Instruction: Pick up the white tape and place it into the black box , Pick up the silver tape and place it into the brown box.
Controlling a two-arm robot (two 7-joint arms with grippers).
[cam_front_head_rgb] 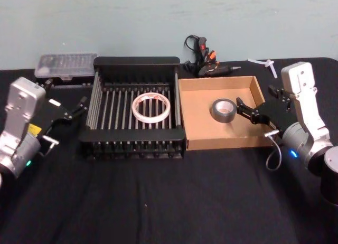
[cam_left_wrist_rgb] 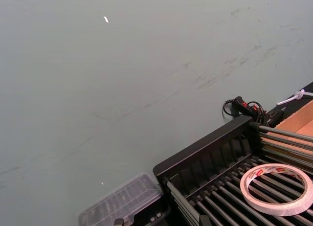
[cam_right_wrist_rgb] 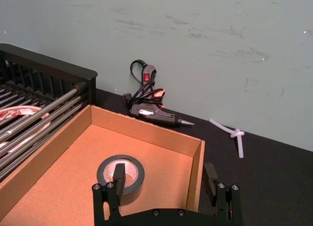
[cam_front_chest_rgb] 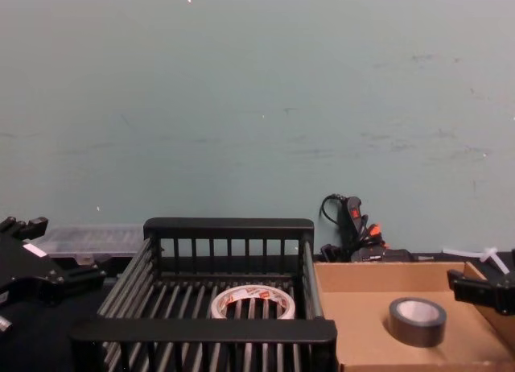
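Parted and empty on the right gripper (cam_right_wrist_rgb: 166, 184): one finger over the floor of the brown box (cam_right_wrist_rgb: 146, 132), the other outside its right wall, the wall running up between them at the bottom centre of the right wrist frame. Seen also at centre right of the head frame, tips reaching over the box's right edge. Parted and empty too on the left gripper (cam_front_head_rgb: 82, 104), left of centre in the head frame, just beside the left rim of the black box (cam_front_head_rgb: 134, 61) and outside it.

Judged from how things lie, both placements done. Flat on the slatted floor of the crate, near the middle: the white tape (cam_front_head_rgb: 151, 107), red markings on its top face, lower right in the left wrist frame. Flat on the cardboard floor, right of centre: the silver tape (cam_front_head_rgb: 223, 110), pale core up. Nothing of the task left but to draw both arms clear.

Relative to the jaws: silver tape just ahead of the right gripper's inner finger, near but apart, not between the fingers. White tape well apart from the left gripper, with the crate's side bars between.

Behind the boxes, against the wall: a glue gun (cam_right_wrist_rgb: 155, 113) with its cord, and a clear plastic case (cam_front_head_rgb: 66, 66) at upper left of the head frame.
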